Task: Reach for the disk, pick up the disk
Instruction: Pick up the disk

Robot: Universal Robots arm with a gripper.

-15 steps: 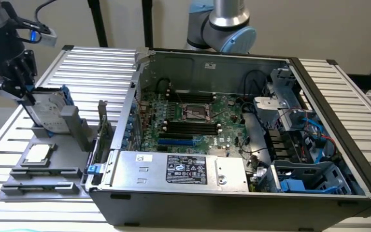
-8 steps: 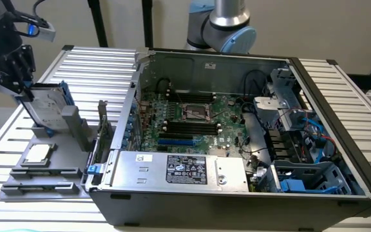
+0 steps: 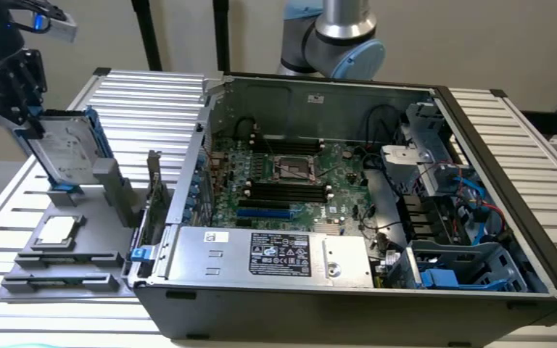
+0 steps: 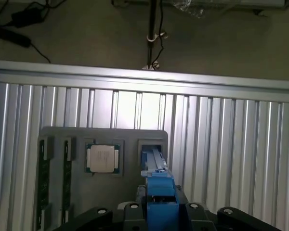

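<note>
The disk (image 3: 66, 152), a silver-grey drive with a white label in a blue carrier frame, stands on edge and leans slightly at the exterior view's left. Its lower end sits at a slot of the grey holder block (image 3: 75, 254). My gripper (image 3: 29, 127) comes down from above and is shut on the disk's upper edge. In the wrist view the disk's blue frame (image 4: 158, 185) runs from the holder's slot (image 4: 151, 149) to between the fingers of the gripper (image 4: 159, 216). The fingertips are hidden behind the frame.
A small square silver chip (image 3: 58, 230) (image 4: 102, 158) lies in the holder beside the disk. The open computer case (image 3: 356, 181) fills the middle, with an empty blue bay (image 3: 463, 272) at its near corner. Everything rests on a ribbed aluminium table (image 4: 231, 159).
</note>
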